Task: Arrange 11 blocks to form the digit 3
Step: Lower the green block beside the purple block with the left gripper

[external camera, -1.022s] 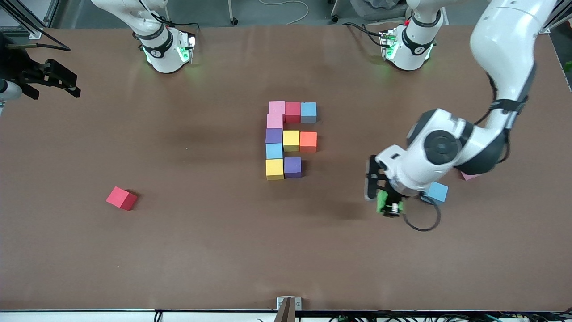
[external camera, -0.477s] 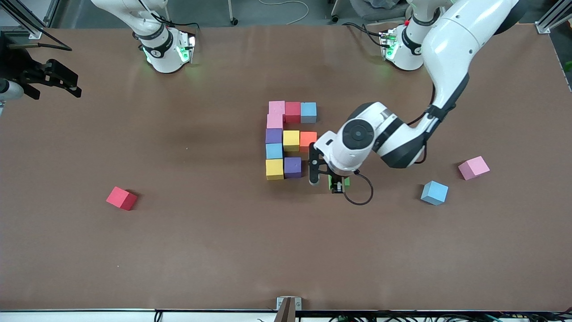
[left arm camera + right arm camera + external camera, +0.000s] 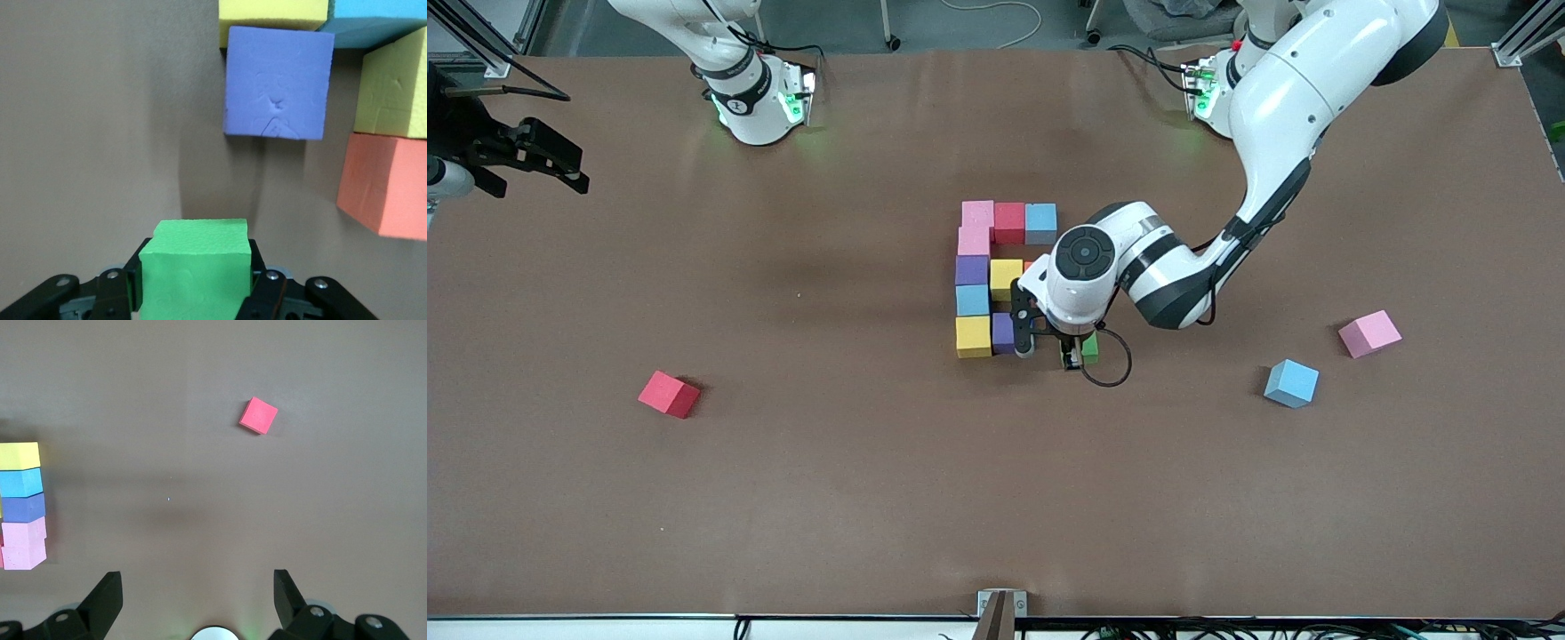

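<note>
Left gripper [image 3: 1055, 350] low at mid-surface, arm bent, jaws clamped; right gripper [image 3: 198, 590] waits high, jaws spread wide.

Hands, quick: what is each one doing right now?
Left hand: closed on the green block, beside the purple block.
Right hand: open, empty, waiting.

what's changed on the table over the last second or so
The left gripper, shut on the green block, has swung from the left arm's end of the table, near the loose light blue block, to just beside the purple block at the near end of the figure. The figure, the loose pink block and red block stayed put. The right gripper waits open.
</note>
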Controlling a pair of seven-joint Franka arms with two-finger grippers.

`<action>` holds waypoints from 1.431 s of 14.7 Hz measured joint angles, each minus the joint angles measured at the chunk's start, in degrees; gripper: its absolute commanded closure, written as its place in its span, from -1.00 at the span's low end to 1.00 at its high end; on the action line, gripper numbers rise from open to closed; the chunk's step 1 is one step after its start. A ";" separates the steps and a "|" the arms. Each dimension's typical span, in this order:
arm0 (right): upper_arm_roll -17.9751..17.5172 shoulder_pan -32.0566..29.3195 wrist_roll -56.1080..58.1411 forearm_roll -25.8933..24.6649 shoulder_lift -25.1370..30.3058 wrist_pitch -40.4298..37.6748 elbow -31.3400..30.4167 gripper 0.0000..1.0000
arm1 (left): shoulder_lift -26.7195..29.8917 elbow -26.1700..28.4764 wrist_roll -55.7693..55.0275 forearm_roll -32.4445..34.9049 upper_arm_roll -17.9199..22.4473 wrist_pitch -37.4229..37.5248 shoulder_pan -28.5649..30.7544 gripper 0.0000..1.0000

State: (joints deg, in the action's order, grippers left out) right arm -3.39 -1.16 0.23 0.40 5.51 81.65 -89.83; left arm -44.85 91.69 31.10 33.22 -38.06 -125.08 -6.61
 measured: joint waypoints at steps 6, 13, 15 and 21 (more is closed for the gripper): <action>0.00 0.00 0.00 0.00 0.00 -0.06 0.00 -1.00 | -2.93 0.05 0.00 2.11 0.05 -5.07 -1.84 0.80; 0.04 0.00 0.00 0.00 0.00 -0.11 0.00 -1.00 | -4.32 0.02 0.00 4.87 0.61 -7.50 -3.43 0.80; 0.03 0.00 0.00 0.00 0.00 -0.11 0.00 -1.00 | -4.47 -0.03 0.00 4.97 0.89 -7.63 -3.73 0.81; 0.03 0.00 0.00 0.00 0.00 -0.11 0.00 -1.00 | -4.47 -0.04 0.18 5.01 0.90 -7.60 -3.77 0.81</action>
State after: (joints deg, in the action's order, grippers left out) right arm -3.37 -1.16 0.24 0.40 5.51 81.54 -89.84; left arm -49.32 91.65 31.28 38.23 -37.16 -132.68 -10.38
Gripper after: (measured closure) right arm 0.000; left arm 0.427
